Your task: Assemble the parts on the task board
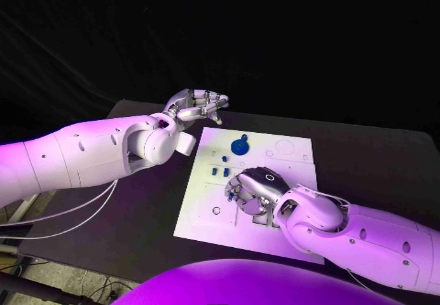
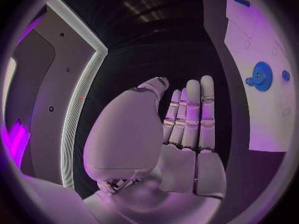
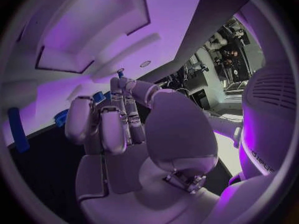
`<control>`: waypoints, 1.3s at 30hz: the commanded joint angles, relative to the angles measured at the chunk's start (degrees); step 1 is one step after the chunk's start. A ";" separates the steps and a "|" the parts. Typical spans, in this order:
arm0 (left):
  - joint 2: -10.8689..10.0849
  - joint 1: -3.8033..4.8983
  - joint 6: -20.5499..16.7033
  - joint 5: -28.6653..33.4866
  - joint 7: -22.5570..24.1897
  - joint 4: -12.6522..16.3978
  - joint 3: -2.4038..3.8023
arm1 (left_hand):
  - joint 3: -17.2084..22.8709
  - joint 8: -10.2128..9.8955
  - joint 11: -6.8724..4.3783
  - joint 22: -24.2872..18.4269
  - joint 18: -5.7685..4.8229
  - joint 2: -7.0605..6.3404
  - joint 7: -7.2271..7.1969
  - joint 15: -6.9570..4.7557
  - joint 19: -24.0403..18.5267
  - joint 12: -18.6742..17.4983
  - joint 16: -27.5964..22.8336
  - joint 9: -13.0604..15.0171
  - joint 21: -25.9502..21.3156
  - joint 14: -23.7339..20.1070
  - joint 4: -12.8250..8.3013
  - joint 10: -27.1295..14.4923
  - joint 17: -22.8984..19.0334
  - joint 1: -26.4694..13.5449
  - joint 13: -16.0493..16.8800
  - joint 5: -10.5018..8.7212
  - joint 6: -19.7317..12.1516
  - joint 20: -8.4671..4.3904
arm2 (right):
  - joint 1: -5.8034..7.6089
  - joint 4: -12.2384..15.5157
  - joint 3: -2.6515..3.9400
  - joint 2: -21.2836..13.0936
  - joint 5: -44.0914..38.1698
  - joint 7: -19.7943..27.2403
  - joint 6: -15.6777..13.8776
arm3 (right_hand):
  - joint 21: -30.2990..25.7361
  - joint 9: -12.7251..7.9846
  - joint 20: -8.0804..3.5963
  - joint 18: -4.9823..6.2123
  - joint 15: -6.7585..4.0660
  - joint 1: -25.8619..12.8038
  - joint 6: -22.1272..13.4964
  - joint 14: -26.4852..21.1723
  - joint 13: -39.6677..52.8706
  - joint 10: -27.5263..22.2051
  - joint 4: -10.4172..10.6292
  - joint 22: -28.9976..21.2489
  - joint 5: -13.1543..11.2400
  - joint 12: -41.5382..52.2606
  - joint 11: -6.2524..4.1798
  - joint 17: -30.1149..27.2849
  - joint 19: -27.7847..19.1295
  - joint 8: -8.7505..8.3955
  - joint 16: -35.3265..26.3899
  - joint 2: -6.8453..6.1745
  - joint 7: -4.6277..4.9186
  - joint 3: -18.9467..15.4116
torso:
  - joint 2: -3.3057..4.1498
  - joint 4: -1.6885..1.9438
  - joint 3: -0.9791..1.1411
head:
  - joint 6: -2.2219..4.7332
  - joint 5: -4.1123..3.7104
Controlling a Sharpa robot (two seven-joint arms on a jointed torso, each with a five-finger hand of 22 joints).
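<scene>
The white task board (image 1: 206,219) lies in the middle of the black table. A blue gear (image 1: 240,147) stands near its far edge, and the same blue gear (image 2: 261,76) shows in the left wrist view. Small blue parts (image 1: 219,170) sit left of centre. My right hand (image 1: 253,189) is low over the board's middle with its fingers curled down. In the right wrist view my right hand (image 3: 124,119) pinches a small blue part (image 3: 120,73) between thumb and fingertip. My left hand (image 1: 195,105) hangs above the table's far left, beyond the board, holding nothing. Its fingers (image 2: 190,119) are partly curled.
More blue parts (image 3: 60,117) lie on the board past my right hand's fingers, and a blue bar (image 3: 17,129) lies further off. White cables (image 1: 64,219) hang at the table's left edge. The board's near left corner (image 1: 197,232) is bare.
</scene>
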 commanded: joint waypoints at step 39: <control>-0.05 0.06 0.82 0.30 -0.09 0.05 0.06 | -0.10 0.43 0.13 0.10 0.68 -0.24 -0.03 0.34 -0.10 0.55 -0.09 0.12 -0.11 -0.13 -0.04 -0.64 -0.07 0.22 0.06 0.15 -0.26 0.40 | -0.53 -1.60 -0.37 0.75 -1.27 0.00 2.97 | -4.88 0.10 1.11 0.39 1.09 -2.88 -4.55 0.23 -0.09 -3.83 0.92 -3.77 2.08 -1.81 0.38 -3.63 -3.44 -2.10 -1.32 -1.87 1.76 -3.91 | -0.07 0.00 0.01 | 0.01 -0.38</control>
